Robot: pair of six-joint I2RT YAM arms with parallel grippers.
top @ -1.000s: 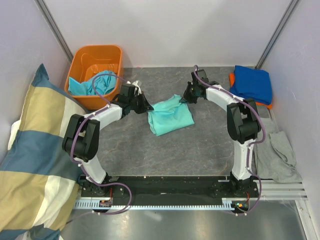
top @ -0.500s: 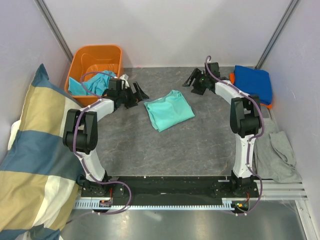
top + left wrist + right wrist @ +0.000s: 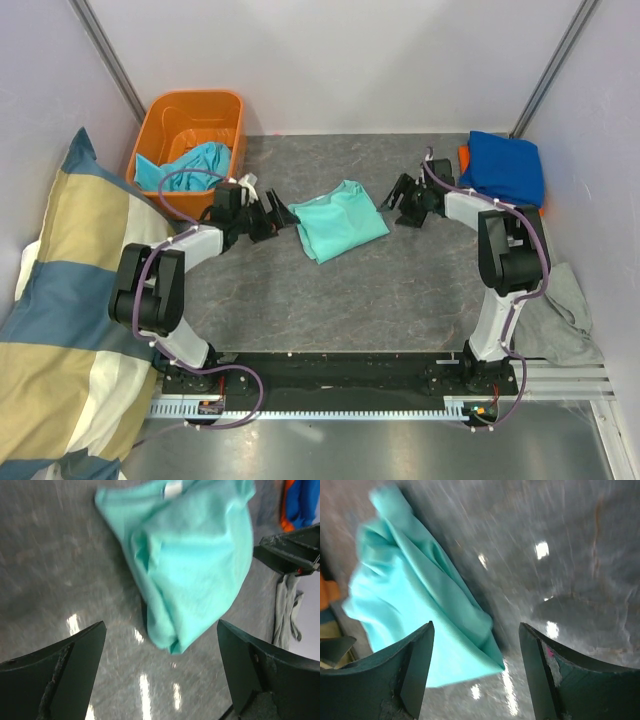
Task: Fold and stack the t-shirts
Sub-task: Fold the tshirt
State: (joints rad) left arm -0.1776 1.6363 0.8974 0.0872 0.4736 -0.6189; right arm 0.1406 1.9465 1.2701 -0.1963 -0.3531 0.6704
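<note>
A mint-teal t-shirt [image 3: 338, 220] lies folded in a loose bundle on the grey table, also seen in the left wrist view [image 3: 190, 565] and the right wrist view [image 3: 415, 610]. My left gripper [image 3: 276, 212] stands open just left of it, nothing between its fingers [image 3: 70, 670]. My right gripper [image 3: 403, 198] is open just right of it and holds nothing. A royal blue t-shirt [image 3: 506, 168] lies folded on an orange one [image 3: 464, 156] at the back right. A turquoise t-shirt [image 3: 188, 166] sits crumpled in the orange bin [image 3: 190, 106].
A striped blue-and-cream pillow [image 3: 60, 320] fills the left side. A grey cloth [image 3: 560, 310] lies by the right arm's base. Walls close in the back and both sides.
Both grippers let go of the mint-teal shirt and opened. They drew back to either side and toward me. The shirt settled flat on the table.
</note>
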